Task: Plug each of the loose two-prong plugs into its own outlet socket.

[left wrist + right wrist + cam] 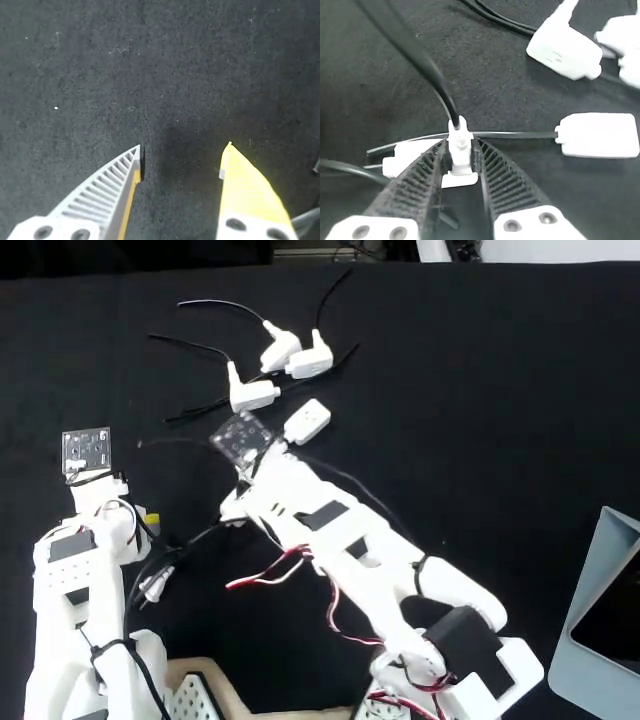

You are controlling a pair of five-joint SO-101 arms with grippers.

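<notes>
Black cloth counter [500, 390] is carrying loose white plugs [250, 393]; right gripper [460, 145] is clamping 1 plug [458, 131]; left gripper [184, 146] is hanging released, unloaded.

plug [460, 159] in right tool [460, 145], connectors [597, 135] beyond

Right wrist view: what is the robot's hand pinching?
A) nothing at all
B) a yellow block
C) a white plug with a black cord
C: the right hand has its fingers shut on a white plug, and a black cord runs out of the plug's end.
</notes>
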